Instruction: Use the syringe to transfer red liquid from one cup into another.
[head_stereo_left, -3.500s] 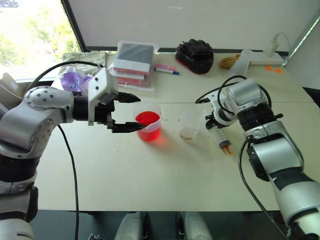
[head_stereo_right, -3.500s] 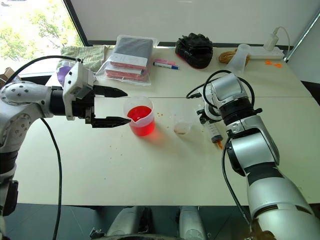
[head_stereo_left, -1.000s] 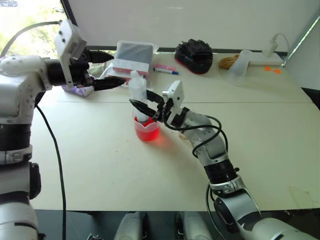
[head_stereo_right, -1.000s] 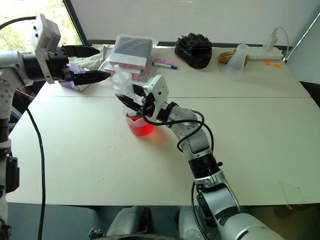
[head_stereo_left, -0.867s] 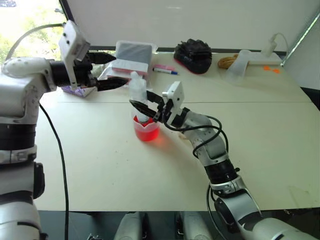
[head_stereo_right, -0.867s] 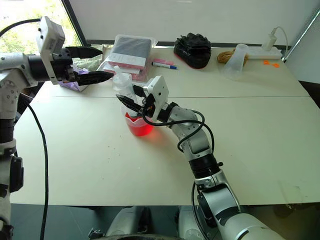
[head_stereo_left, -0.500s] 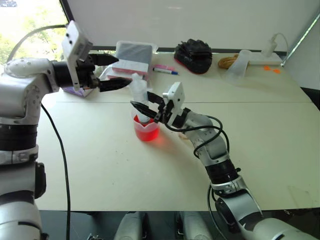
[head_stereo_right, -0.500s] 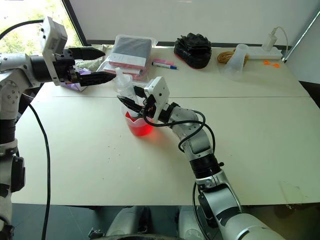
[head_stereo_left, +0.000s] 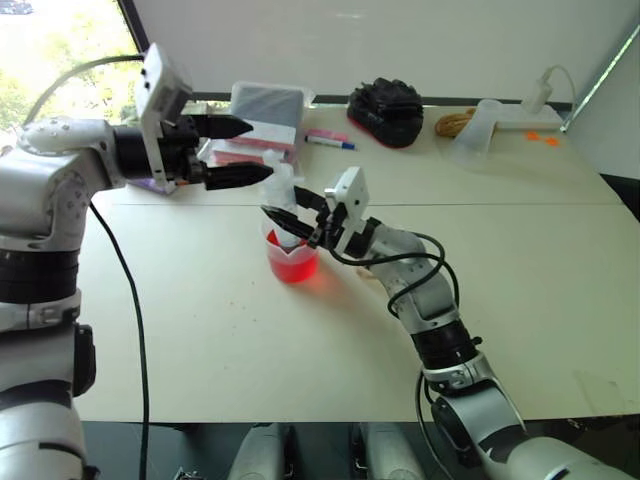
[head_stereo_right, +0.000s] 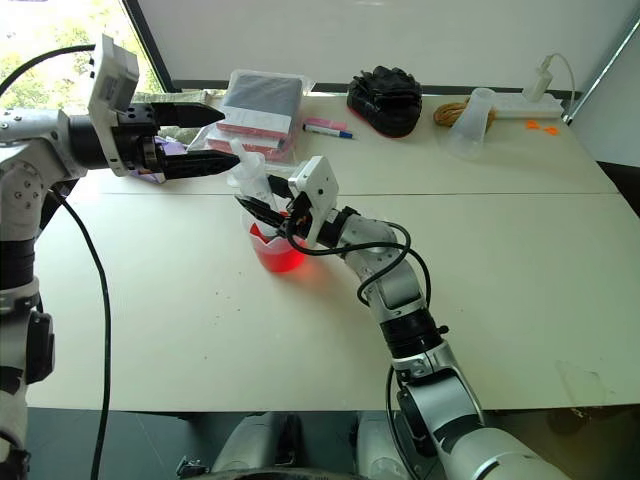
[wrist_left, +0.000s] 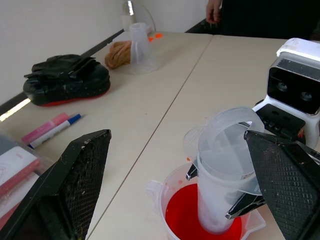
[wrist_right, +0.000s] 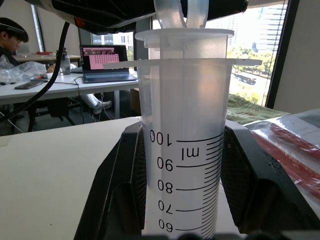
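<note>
While the right gripper (head_stereo_left: 291, 222) clamps the syringe (head_stereo_left: 283, 203) by its barrel, the syringe stands nearly upright with its lower end down in the red liquid (head_stereo_left: 293, 262) of the spouted cup (head_stereo_left: 292, 256), near the table's (head_stereo_left: 300, 350) middle. Just left of the syringe's top, the left gripper (head_stereo_left: 243, 150) hangs with fingers spread wide, holding nothing.

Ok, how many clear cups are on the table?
2: the spouted cup holding red liquid, mid-table, and a second cup at the far edge by the rope. The right arm may hide another.
</note>
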